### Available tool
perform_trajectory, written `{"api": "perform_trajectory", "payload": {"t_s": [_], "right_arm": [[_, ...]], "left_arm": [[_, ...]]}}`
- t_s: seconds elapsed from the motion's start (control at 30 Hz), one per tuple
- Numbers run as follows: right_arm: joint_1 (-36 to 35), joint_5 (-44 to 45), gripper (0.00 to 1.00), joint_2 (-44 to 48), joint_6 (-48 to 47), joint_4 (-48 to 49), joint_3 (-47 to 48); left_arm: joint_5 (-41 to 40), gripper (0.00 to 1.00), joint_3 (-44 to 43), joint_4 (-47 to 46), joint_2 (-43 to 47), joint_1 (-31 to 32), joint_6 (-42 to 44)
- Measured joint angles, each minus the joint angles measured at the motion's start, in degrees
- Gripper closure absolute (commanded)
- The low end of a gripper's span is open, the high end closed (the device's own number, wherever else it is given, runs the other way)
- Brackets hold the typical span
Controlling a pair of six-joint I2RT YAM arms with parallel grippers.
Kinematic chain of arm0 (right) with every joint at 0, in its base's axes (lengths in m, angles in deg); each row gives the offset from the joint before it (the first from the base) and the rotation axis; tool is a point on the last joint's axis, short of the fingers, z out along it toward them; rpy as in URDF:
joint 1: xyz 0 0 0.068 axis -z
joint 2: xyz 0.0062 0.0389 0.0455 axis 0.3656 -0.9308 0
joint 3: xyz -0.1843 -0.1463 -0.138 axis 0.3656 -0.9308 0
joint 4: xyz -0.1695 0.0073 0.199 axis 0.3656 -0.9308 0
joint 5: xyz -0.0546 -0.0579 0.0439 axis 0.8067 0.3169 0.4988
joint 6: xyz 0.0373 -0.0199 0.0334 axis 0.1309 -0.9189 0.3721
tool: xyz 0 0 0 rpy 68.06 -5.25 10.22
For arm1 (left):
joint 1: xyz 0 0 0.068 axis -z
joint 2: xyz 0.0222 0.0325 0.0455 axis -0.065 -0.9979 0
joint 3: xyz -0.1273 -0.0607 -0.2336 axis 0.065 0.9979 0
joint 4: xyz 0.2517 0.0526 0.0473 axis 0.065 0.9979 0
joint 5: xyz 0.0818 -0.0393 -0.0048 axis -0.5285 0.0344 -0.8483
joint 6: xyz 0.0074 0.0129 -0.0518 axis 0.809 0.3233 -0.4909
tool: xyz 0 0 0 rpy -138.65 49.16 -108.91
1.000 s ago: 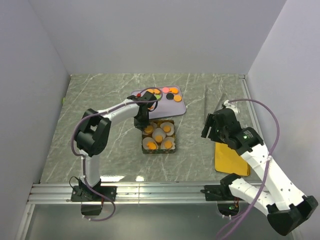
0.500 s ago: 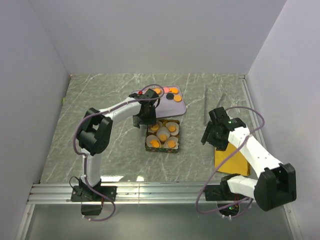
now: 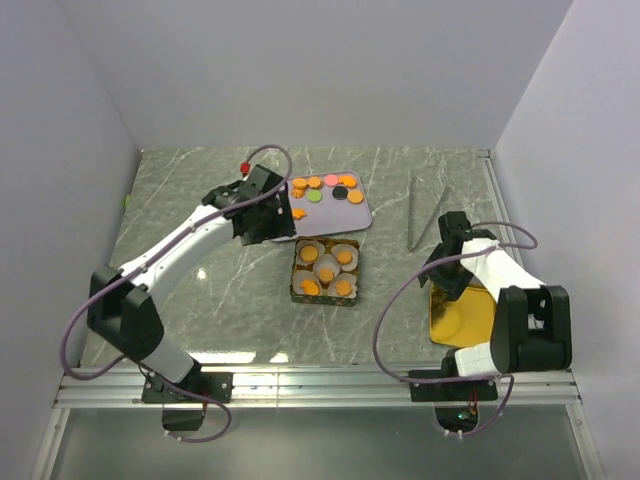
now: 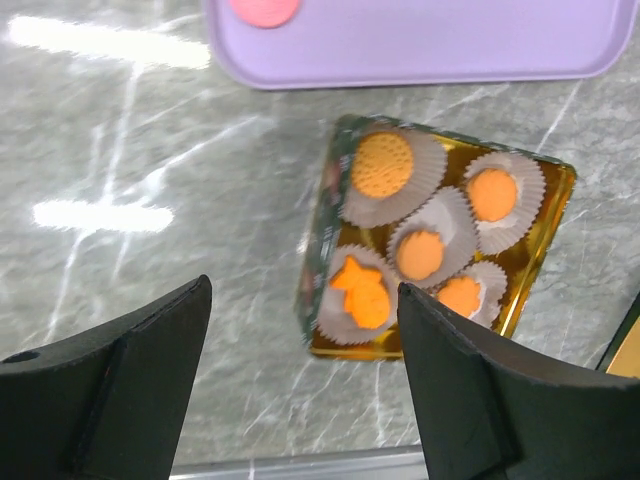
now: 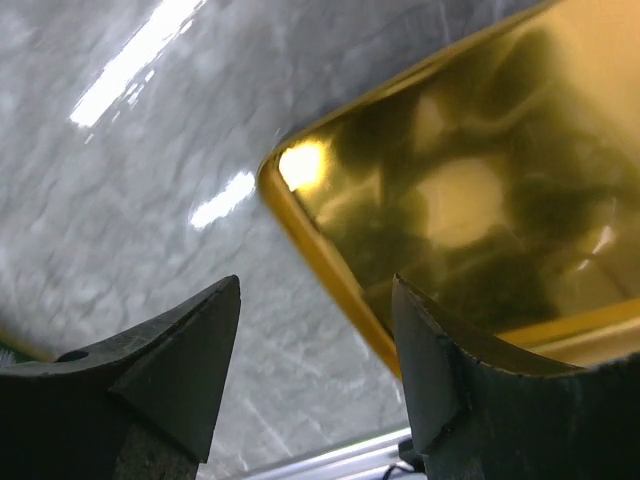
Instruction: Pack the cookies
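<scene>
Cookies (image 3: 356,197) lie in two places on the grey marble counter (image 3: 200,180). About ten sit loose on the purple tray (image 3: 335,213), mostly orange with two pink, a green and a black one. Five more, all orange, sit one apiece in white paper cups (image 4: 440,215) inside the patterned tin (image 4: 318,262).

The tray is at the tin's 12 o'clock, just beside it. A gold lid (image 3: 470,315) lies well apart at the tin's 4 o'clock, with thin metal tongs (image 3: 410,215) at the lid's 12 o'clock.

The left tool (image 4: 305,287) hovers at the tin's 10 o'clock, over the tray's near-left corner, its fingers spread and empty. The right tool (image 5: 316,285) hangs over the lid's 11 o'clock corner, its fingers likewise apart and gripping nothing.

In the left wrist view, the cup at the tin's 7 o'clock holds a shaped cookie (image 4: 360,293). The other four are round or flower-shaped.
</scene>
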Motion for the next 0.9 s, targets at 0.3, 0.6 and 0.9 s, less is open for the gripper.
{"api": "perform_trajectory", "payload": {"t_s": [0.3, 0.6, 0.9], "right_arm": [[1.33, -1.11, 0.59, -8.52, -0.22, 4.85, -0.2], [1.22, -2.67, 1.0, -8.96, -1.53, 6.54, 0.44], [-4.33, -3.1, 1.0, -7.32, -1.46, 2.51, 2.78]], "left_arm": [[0.48, 0.2, 5.27, 2.89, 9.51, -4.83, -0.07], [0.79, 0.2, 11.06, 4.31, 16.57, -7.85, 0.11], [1.84, 0.14, 13.22, 4.26, 18.1, -8.31, 0.0]]}}
